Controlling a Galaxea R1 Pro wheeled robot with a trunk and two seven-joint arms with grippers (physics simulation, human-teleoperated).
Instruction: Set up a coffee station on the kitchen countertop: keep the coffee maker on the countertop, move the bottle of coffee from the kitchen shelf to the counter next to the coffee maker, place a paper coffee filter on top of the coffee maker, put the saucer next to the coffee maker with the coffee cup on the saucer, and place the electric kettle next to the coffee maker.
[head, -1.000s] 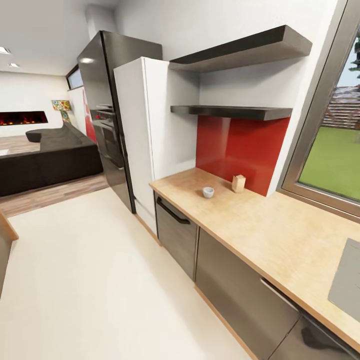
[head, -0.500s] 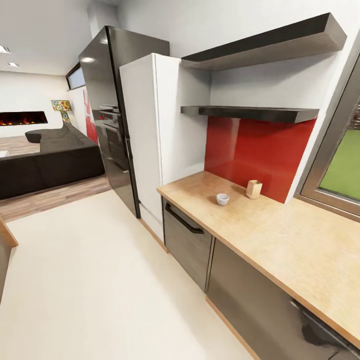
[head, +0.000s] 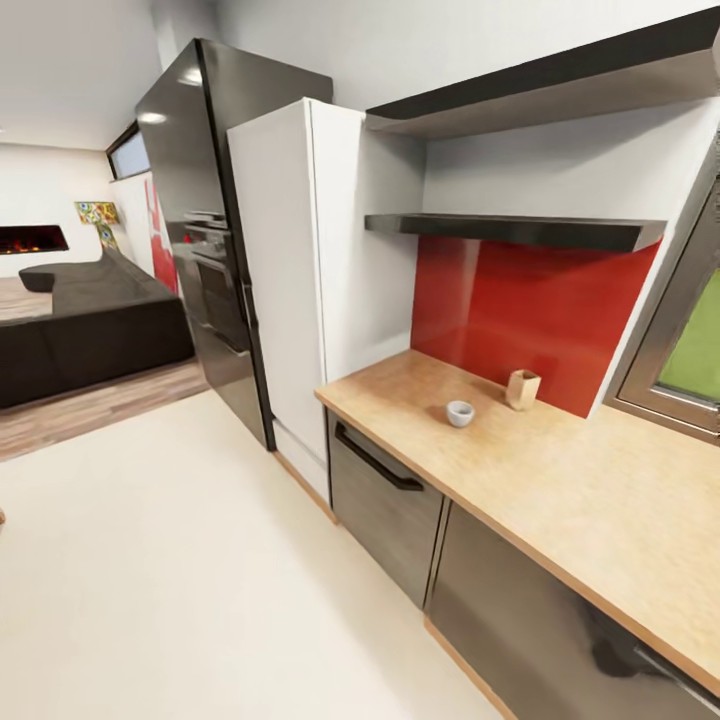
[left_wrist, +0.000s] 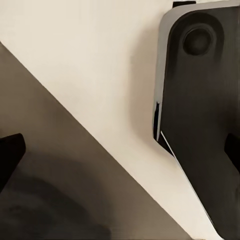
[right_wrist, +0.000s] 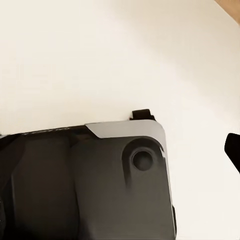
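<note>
While the head view looks along the kitchen, a dark sofa (head: 90, 325) is seen at far left on wood flooring, followed by a black oven tower (head: 200, 230) and a white tall cabinet (head: 290, 290). Further right, the wooden worktop (head: 560, 500) carries a small white coffee cup (head: 460, 413) and, just beside it near the red backsplash (head: 530, 310), a tan paper coffee filter (head: 522, 389). Two dark shelves (head: 520, 230) are mounted above. Pale floor and the robot's dark base are shown in both wrist views; how wide either arm's jaws stand cannot be told.
</note>
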